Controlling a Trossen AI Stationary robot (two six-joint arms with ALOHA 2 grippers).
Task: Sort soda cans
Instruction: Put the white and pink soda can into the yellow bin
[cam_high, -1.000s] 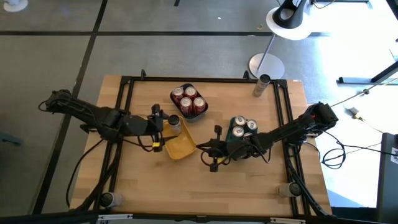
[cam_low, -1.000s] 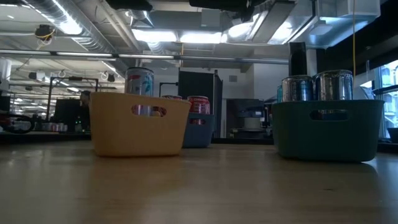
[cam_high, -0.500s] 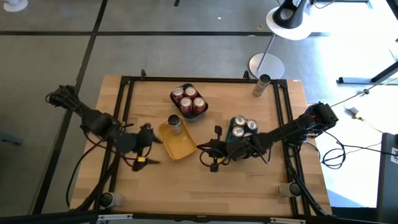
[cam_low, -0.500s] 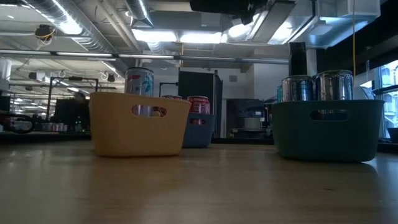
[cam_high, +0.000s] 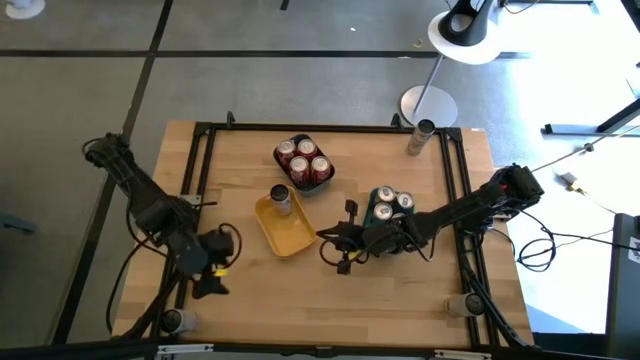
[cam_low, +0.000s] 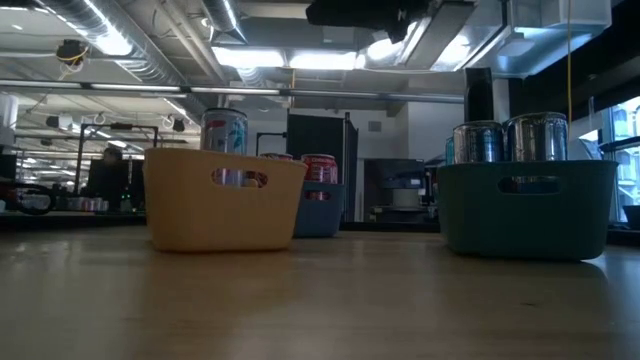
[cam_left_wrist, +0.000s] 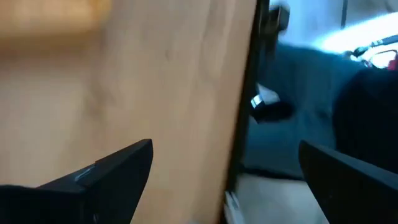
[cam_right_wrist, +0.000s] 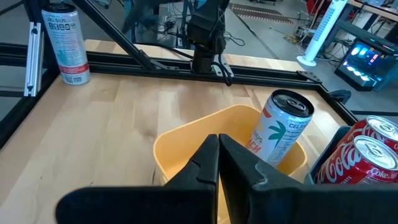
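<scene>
1. Left gripper (cam_high: 212, 280) is down at the near-left part of the wooden table (cam_high: 400, 290), well away from all three trays. In its wrist view the two dark fingers (cam_left_wrist: 106, 174) are spread wide with nothing between them, just bare wood and the table's black edge rail.
2. Right gripper (cam_high: 342, 250) sits near the middle of the table, between the yellow tray (cam_high: 290, 237) and the teal tray (cam_high: 372, 235). Its fingers (cam_right_wrist: 217, 165) are pinched together, holding nothing, pointed at the yellow tray.
3. Yellow tray has one white can (cam_high: 281, 198) with a palm print standing upright in its far end. From the right wrist view you can read the label, looks like Celsius (cam_right_wrist: 278, 132).
4. Dark blue tray (cam_high: 318, 183), just beyond the yellow one, holds four red Coca-Cola cans (cam_high: 303, 160), all upright and packed together.
5. Teal tray holds silver/greenish cans (cam_high: 392, 204), upright, three tops showing, with the right arm crossing over part of the tray.
6. From the low view, the cans in the teal tray (cam_low: 527, 205) stick up over its rim.
7. Three more white cans stand by the table's frame, away from the trays.
</scene>
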